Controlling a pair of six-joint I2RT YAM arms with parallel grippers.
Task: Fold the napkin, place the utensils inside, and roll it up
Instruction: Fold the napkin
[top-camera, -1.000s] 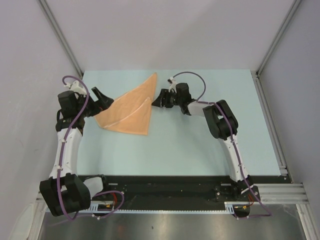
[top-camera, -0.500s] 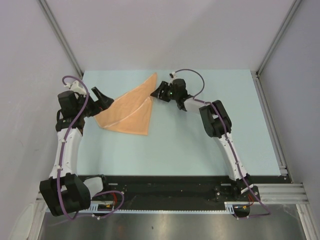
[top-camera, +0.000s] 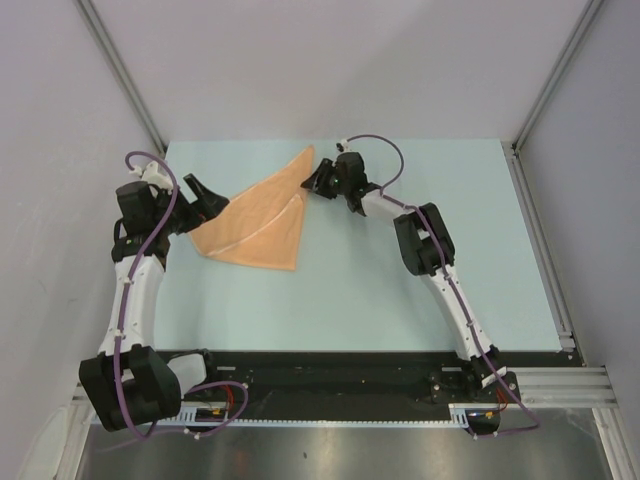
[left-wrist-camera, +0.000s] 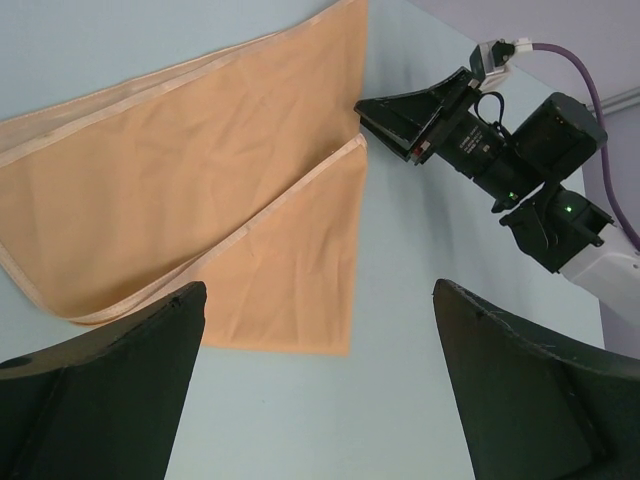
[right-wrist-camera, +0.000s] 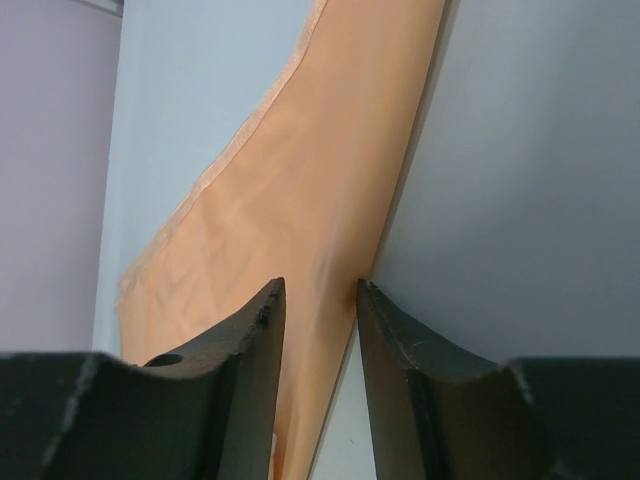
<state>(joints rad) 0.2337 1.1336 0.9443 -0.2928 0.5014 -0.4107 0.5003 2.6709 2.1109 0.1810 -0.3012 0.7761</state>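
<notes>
The right pincer had reached the edge of the napkin (narrowly parted, ready to pinch); the left pincer stood spread.

Left claw and right claw flank the napkin; its near edge lies free.

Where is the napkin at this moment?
In the top view, the napkin lies folded on the far left part of the table, between the left gripper and the right gripper.
</notes>
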